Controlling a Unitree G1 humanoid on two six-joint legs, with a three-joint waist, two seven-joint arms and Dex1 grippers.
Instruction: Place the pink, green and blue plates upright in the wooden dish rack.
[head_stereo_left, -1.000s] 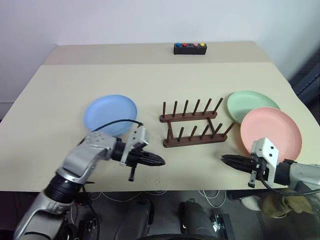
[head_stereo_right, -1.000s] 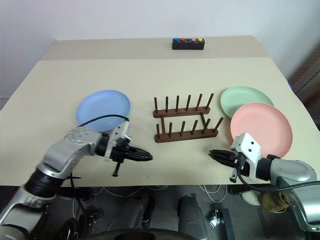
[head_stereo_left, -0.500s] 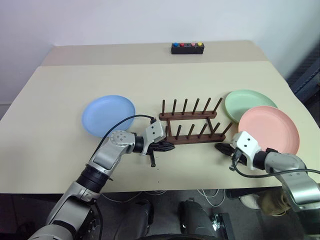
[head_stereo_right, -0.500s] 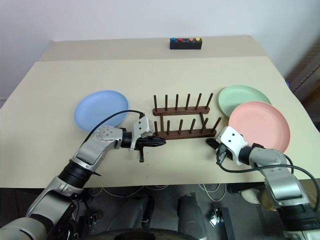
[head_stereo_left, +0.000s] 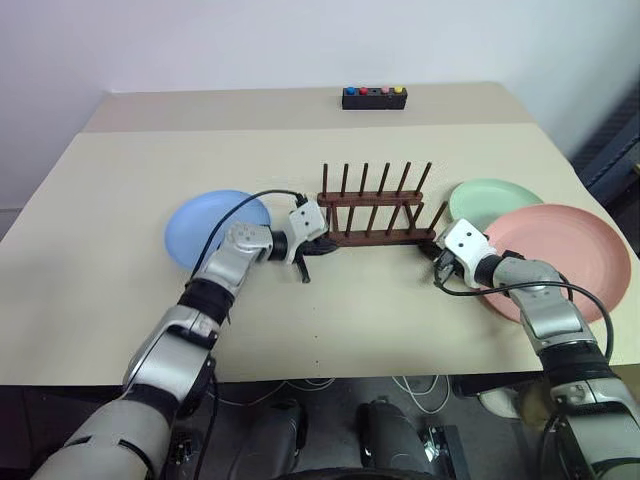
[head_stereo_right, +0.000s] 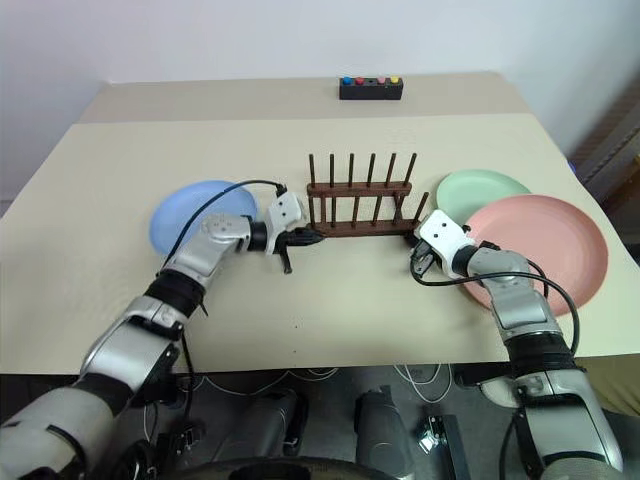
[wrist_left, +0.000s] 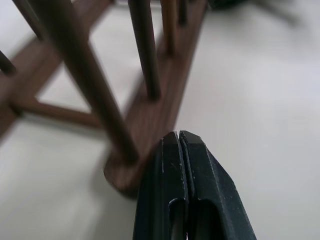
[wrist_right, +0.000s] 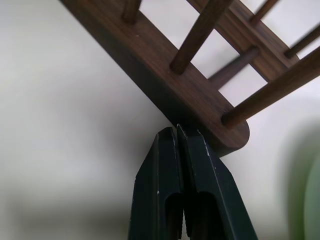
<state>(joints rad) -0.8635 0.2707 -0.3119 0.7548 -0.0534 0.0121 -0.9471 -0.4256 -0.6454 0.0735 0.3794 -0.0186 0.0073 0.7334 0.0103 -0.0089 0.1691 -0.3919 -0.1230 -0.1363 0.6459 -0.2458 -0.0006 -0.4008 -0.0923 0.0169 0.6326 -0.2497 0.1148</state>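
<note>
1. Head views: no plate is racked yet. The round blue plate (head_stereo_left: 215, 228) lies flat left of the dark-brown wooden pegged dish rack (head_stereo_left: 372, 210); the green plate (head_stereo_left: 495, 201) and pink plate (head_stereo_left: 550, 262) lie right, near the table edge.
2. Left wrist view: the left gripper (wrist_left: 180, 145), shut and empty, is pressed at the rack's end.
3. Right wrist view: the right gripper (wrist_right: 177, 137), shut and empty, is set against the near rail; open tabletop is seen in front.
</note>
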